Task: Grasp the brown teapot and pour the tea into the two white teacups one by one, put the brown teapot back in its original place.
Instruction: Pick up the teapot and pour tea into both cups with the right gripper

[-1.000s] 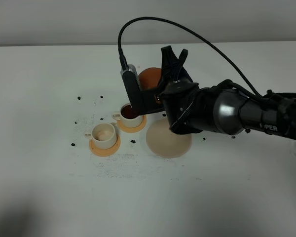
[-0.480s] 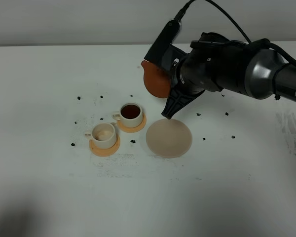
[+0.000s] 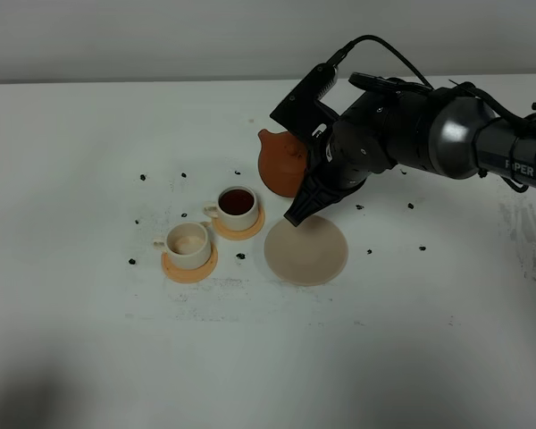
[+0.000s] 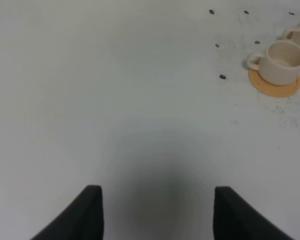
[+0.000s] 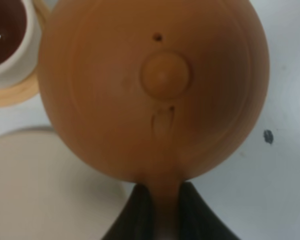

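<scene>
Brown teapot (image 3: 281,163) lower now, handle within right tool (image 5: 164,210), near beige mat (image 3: 305,252).

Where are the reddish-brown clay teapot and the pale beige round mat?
Reddish-brown clay teapot (image 5: 165,75): right wrist view, lid knob.
Pale beige round mat (image 3: 309,256): exterior high view, bare centre.

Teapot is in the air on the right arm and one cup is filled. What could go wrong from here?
1. The right gripper pinches the brown teapot only by its thin handle, so the pot could swing or slip.
2. The filled teacup sits close beside the empty-looking teacup. Reaching that one, the pot might clip the filled cup and spill it.
</scene>
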### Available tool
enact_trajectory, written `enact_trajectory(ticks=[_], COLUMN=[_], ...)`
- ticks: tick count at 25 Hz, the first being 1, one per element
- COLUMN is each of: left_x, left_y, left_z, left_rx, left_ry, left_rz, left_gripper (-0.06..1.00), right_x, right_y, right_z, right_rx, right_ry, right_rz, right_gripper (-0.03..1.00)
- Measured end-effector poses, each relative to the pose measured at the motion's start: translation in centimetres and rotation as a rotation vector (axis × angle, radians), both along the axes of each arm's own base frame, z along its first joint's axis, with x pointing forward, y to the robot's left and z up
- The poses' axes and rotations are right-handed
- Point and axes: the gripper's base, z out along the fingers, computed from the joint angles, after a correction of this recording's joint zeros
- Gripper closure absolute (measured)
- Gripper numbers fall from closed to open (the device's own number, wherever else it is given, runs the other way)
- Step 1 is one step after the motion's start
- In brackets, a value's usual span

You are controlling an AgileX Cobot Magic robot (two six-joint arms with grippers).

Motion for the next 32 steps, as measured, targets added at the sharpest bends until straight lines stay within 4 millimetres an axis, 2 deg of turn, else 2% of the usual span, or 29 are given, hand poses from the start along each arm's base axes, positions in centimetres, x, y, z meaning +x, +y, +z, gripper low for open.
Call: enact_trajectory(ticks=[9, 15, 17, 21, 26, 32], left_x=[0.0, 0.0, 0.0, 0.0, 0.0, 0.0], left_y=[0.0, 0.0, 0.0, 0.0, 0.0, 0.0], left_z=[0.0, 0.0, 0.0, 0.0, 0.0, 0.0], left_rx=[0.001, 0.001, 0.001, 0.001, 0.001, 0.001], left_ry=[-0.001, -0.001, -0.001, -0.001, -0.001, -0.001], left_rz=[0.0, 0.0, 0.0, 0.0, 0.0, 0.0], left_gripper=[0.43, 0.43, 0.43, 0.43, 0.43, 0.43], right_x=[0.5, 0.7, 0.6, -0.3, -2.8, -6.1], right_y=[-0.1, -0.1, -0.1, 0.1, 1.1, 3.3], right_z=[-2.5, -2.4, -1.9, 1.2, 5.2, 5.6], right_rx=[-0.018, -0.01, -0.01, -0.007, -0.049, -0.163], right_ry=[0.034, 0.026, 0.022, -0.024, -0.089, -0.104], right_rz=[0.006, 0.004, 0.005, 0.031, 0.111, 0.226], right_gripper=[0.85, 0.85, 0.85, 0.85, 0.85, 0.85])
